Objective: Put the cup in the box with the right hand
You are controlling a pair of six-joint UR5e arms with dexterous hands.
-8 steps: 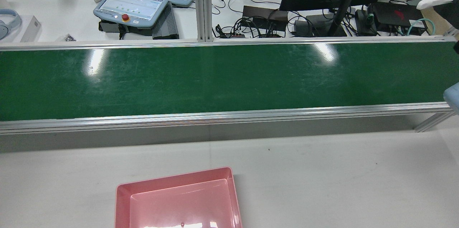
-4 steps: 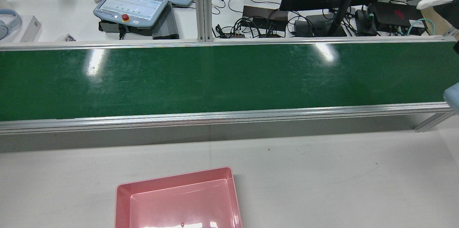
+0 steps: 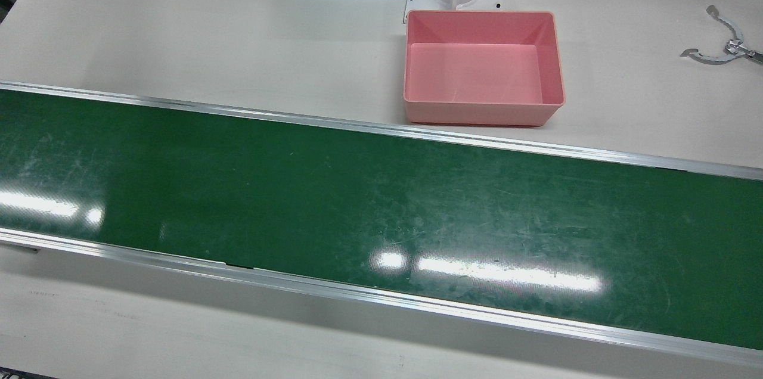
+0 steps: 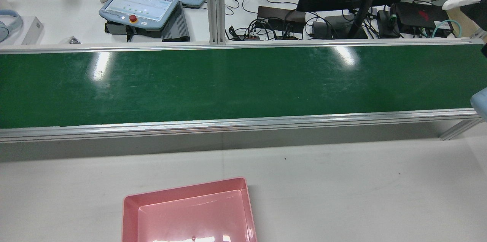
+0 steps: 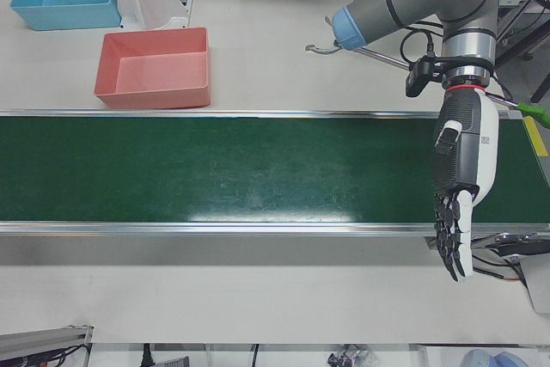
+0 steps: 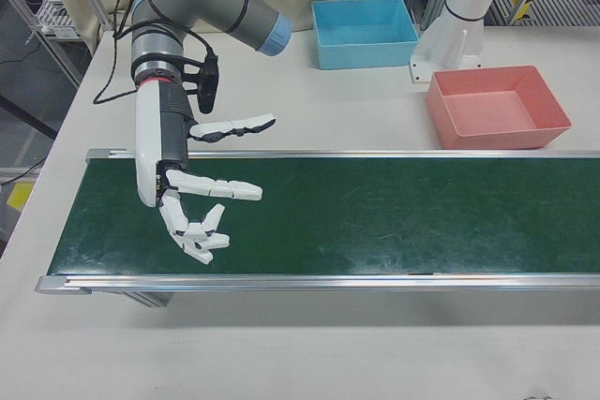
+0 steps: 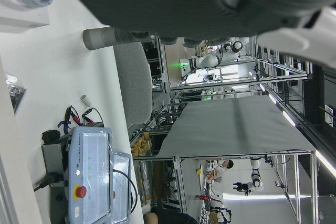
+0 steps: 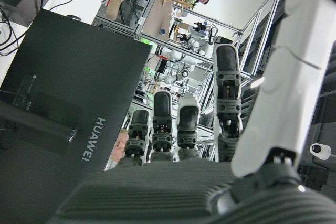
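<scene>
The green conveyor belt (image 6: 328,217) lies bare across the bench (image 3: 179,33), and I see no cup on it. The pink box (image 6: 497,105) sits empty beyond the belt. My right robot hand (image 6: 192,203) hangs over the belt's end, fingers spread, holding nothing.
</scene>
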